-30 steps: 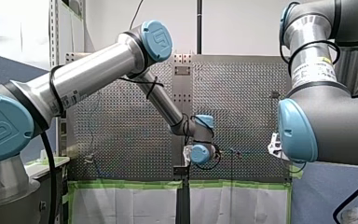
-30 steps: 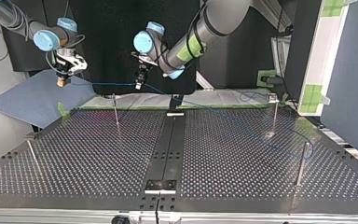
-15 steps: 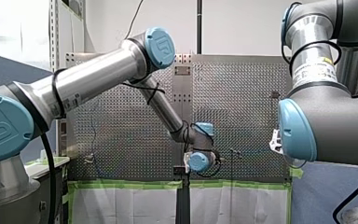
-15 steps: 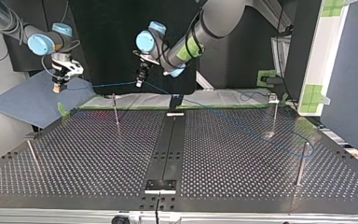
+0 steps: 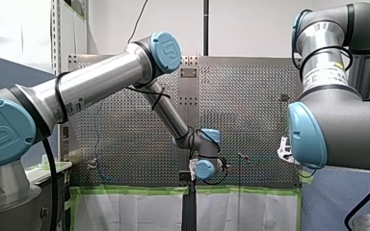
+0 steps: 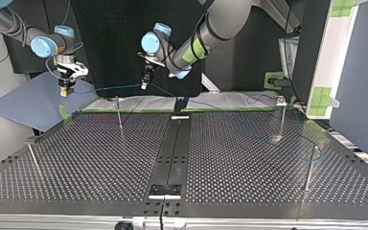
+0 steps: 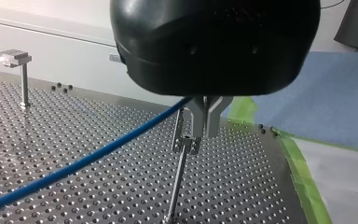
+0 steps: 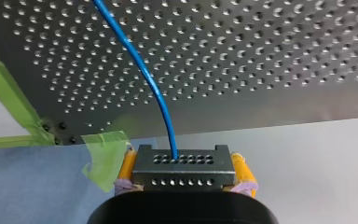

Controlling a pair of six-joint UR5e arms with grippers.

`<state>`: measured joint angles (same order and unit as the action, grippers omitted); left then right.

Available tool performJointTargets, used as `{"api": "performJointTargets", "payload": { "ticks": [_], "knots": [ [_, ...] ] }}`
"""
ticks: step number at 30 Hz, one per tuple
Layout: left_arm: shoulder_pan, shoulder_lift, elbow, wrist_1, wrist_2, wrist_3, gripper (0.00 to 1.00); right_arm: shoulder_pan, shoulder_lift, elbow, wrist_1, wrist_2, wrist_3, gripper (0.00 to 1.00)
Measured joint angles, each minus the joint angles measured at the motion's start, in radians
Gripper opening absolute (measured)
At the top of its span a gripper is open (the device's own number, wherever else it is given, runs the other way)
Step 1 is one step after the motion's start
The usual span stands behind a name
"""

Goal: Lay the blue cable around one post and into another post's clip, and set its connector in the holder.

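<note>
Blue cable (image 7: 88, 161) looks thin, light and bendy, so we pinch it tight in our left gripper (image 7: 208, 127) and grip its hard connector (image 8: 186, 179) in our right gripper (image 8: 184, 168).

Front, top views oppose (table (image 6: 100, 158) shared).

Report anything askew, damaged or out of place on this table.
Nothing stands out. The blue cable runs smoothly from the connector in my right gripper through my left gripper; the posts look intact.
</note>
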<state>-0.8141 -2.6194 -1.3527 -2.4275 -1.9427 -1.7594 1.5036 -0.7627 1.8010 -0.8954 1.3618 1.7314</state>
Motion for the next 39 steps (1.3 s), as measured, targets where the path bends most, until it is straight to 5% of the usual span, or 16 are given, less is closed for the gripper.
{"api": "performJointTargets", "payload": {
  "ticks": [20,39],
  "knots": [
    [0.053,-0.070,0.093,-0.023,0.046,-0.015,0.06,0.003,0.010,-0.031,-0.018,-0.066,0.001,0.00],
    [0.097,-0.072,0.113,-0.035,0.094,-0.022,0.06,0.009,0.056,-0.080,0.017,-0.070,-0.007,0.00]
  ]
}}
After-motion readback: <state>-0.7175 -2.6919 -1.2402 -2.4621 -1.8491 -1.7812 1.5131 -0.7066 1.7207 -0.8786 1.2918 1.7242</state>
